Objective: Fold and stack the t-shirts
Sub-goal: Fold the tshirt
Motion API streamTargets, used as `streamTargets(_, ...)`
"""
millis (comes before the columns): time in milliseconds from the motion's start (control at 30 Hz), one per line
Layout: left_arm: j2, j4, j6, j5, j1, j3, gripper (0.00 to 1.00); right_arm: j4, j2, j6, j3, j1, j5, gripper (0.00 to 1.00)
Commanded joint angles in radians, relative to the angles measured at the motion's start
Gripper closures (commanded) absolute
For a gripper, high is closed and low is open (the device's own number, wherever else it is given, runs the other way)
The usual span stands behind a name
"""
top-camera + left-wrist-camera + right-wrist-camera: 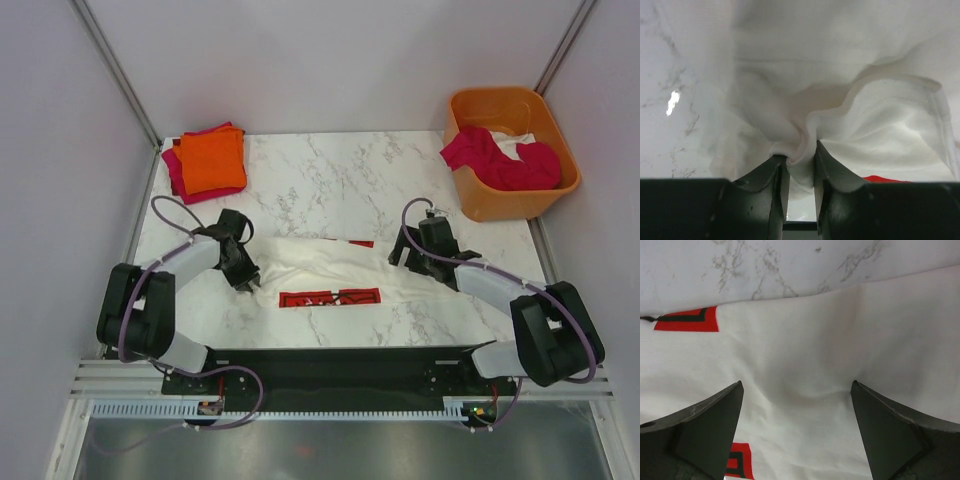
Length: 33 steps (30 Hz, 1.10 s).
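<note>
The main risk lies with the left tool point(801, 157). It is clenched on only a small bunched ridge of the white t-shirt point(320, 262), so the cloth could slide out once lifted. Just 1 layer could also rise and spoil the fold.

The right tool point(796, 386) hangs close over the shirt's right part with its jaws spread wide, grasping nothing. If it closes off the edge, the 2 sides would lift unevenly and the shirt would twist.

The shirt lies rumpled across the near middle of the tabletop point(330, 170), its red logo panel point(330, 297) toward the near edge. Both arms reach forward and inward, wrists tipped down at the shirt's left and right ends.

A folded stack point(208, 162) sits at the far left. The tub point(470, 200) at the far right holds more clothes.
</note>
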Motion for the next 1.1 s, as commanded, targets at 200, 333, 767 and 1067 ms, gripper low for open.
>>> streamTargets(200, 0.329, 0.181, -0.025, -0.097, -0.011, 0.396, 0.70, -0.129, -0.101, 0.132, -0.142, 0.178, -0.155, 0.02)
streamTargets(333, 0.585, 0.021, 0.191, -0.073, -0.017, 0.795, 0.98, -0.169, -0.145, 0.249, -0.162, 0.313, -0.120, 0.02)
streamTargets(767, 1.217, 0.067, 0.223, 0.375, -0.003, 1.755, 0.22, -0.165, -0.056, 0.031, 0.218, 0.861, -0.091, 0.02)
streamTargets(1067, 0.747, 0.116, 0.363, 0.237, 0.015, 1.516, 0.00, -0.327, -0.165, -0.155, 0.497, 0.766, 0.360, 0.02)
